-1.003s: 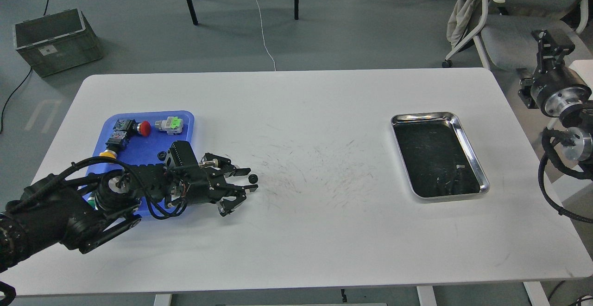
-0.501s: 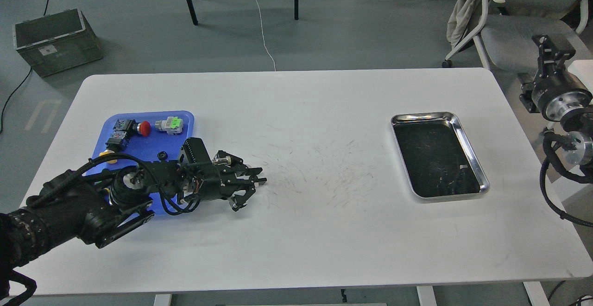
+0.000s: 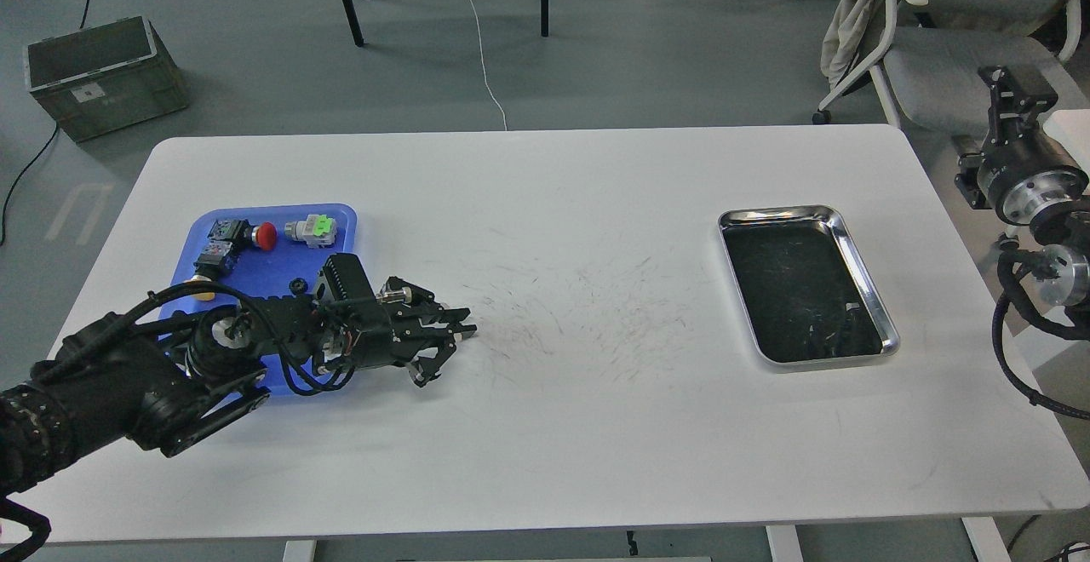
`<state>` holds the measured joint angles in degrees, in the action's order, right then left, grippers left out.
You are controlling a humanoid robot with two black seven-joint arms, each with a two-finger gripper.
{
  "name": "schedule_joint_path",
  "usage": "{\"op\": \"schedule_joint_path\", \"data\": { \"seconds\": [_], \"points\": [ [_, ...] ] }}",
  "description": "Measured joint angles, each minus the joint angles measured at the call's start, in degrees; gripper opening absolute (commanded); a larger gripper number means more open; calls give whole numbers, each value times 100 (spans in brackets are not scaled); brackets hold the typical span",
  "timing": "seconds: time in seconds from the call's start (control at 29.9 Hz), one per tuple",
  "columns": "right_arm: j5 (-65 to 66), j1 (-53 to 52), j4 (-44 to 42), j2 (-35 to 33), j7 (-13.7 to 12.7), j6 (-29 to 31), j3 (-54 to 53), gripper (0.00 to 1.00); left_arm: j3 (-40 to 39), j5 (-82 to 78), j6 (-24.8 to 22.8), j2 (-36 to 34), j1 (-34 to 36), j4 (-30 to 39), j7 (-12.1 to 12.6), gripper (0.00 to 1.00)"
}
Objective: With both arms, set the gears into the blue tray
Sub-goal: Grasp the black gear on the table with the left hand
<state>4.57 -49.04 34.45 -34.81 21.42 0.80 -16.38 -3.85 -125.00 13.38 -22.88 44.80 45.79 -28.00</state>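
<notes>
The black left gripper (image 3: 456,332), half a second ago further out over the white surface (image 3: 545,426), has drawn back slightly toward the shallow blue plastic tray (image 3: 255,268) near the surface's left edge. Its fingers have closed nearly together; whether the tiny black gear seen loose a second ago sits between them cannot be told. Another small black toothed gear (image 3: 298,286) lies in the tray. The right gripper (image 3: 1013,85) stays raised past the right edge, wide open and empty.

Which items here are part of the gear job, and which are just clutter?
Job:
- blue tray
- gear lying in it
- left pincer, low over the table beside the tray
- right pincer, off the table's right edge

Clutter:
- red, green and yellow push-button switches
- steel tray
- crate
- chair
</notes>
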Motion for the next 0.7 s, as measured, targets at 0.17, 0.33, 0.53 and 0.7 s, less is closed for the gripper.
{"op": "schedule_joint_path", "data": {
  "seconds": [0.17,0.33,0.53,0.7],
  "points": [
    [0,34,2,0,2,8,3,94,-5,0,0,-18,-9,18,0,34],
    [0,42,8,1,6,8,3,94,-42,0,-1,-32,-9,25,0,42],
    [0,44,9,1,11,4,3,94,-32,0,-2,-74,21,23,0,43],
    [0,44,9,1,11,4,1,94,4,0,-2,-96,0,6,1,43]
  ]
}}
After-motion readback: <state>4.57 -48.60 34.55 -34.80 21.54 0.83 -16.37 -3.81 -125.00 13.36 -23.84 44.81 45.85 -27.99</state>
